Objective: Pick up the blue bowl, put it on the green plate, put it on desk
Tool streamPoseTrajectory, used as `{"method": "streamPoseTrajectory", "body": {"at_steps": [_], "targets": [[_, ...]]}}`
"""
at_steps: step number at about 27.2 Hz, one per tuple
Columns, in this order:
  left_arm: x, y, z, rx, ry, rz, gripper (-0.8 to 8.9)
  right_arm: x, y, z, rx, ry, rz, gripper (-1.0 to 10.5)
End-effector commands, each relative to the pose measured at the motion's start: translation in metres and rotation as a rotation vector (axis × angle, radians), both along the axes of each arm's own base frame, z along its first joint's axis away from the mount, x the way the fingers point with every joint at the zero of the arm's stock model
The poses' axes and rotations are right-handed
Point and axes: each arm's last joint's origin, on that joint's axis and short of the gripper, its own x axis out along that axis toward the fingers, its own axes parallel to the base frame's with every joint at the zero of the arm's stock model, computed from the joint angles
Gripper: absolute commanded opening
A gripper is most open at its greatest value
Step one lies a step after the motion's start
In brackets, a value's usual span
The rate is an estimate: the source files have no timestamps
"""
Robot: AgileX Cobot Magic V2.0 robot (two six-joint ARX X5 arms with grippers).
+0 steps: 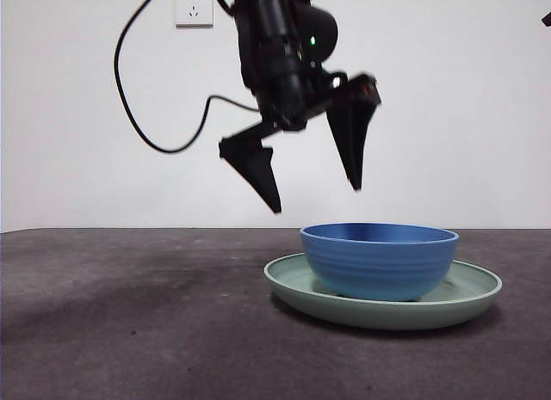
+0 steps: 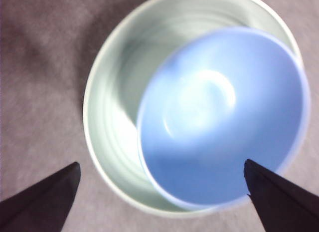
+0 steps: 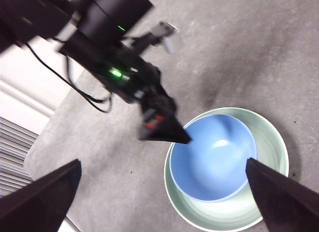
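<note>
While blue bowl (image 1: 379, 260) sits in green plate (image 1: 469, 288), left gripper (image 1: 316, 185) hangs above at 11 o'clock, jaws wide apart, empty; right gripper (image 3: 164, 177) also spread, holding nothing.

blue bowl (image 1: 379, 261), mint-green plate (image 1: 469, 292); grey desk (image 1: 129, 323)

Robot lab, bare white wall (image 1: 448, 107), wall socket (image 1: 194, 6), dark desk (image 1: 129, 314)

No readable text, labels, brands or numbers on anything shown
</note>
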Motion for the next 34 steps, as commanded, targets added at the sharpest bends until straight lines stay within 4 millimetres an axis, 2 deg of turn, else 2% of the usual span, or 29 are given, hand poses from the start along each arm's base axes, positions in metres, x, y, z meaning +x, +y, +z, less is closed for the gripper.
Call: {"method": "streamPoseTrajectory", "body": {"at_steps": [1, 6, 10, 12, 15, 19, 25, 34], "targets": [[-0.005, 0.002, 0.018, -0.022, -0.035, -0.058, 5.31, 0.002, 0.0, 0.005, -0.01, -0.028, 0.005, 5.8], [-0.039, 0.027, 0.091, -0.105, -0.149, -0.082, 5.33, 0.002, 0.0, 0.005, -0.01, -0.028, 0.005, 5.8], [-0.074, 0.065, 0.153, -0.197, -0.28, -0.073, 5.31, 0.001, 0.0, 0.004, -0.009, -0.024, 0.006, 5.8], [-0.095, 0.085, 0.175, -0.229, -0.339, -0.088, 5.3, 0.001, 0.0, 0.004, -0.009, -0.024, 0.007, 5.8], [-0.131, 0.114, 0.193, -0.25, -0.386, -0.116, 5.3, 0.001, 0.002, 0.004, -0.008, -0.023, 0.019, 5.8], [-0.172, 0.148, 0.19, -0.272, -0.445, -0.149, 5.3, 0.001, 0.004, 0.004, -0.007, -0.022, 0.03, 5.8], [-0.214, 0.183, 0.161, -0.375, -0.513, -0.183, 5.3, 0.001, 0.004, 0.004, -0.006, -0.016, 0.028, 5.8], [-0.258, 0.216, 0.11, -0.479, -0.616, -0.183, 5.3, 0.0, 0.004, 0.003, -0.006, -0.003, 0.027, 5.8]]}}
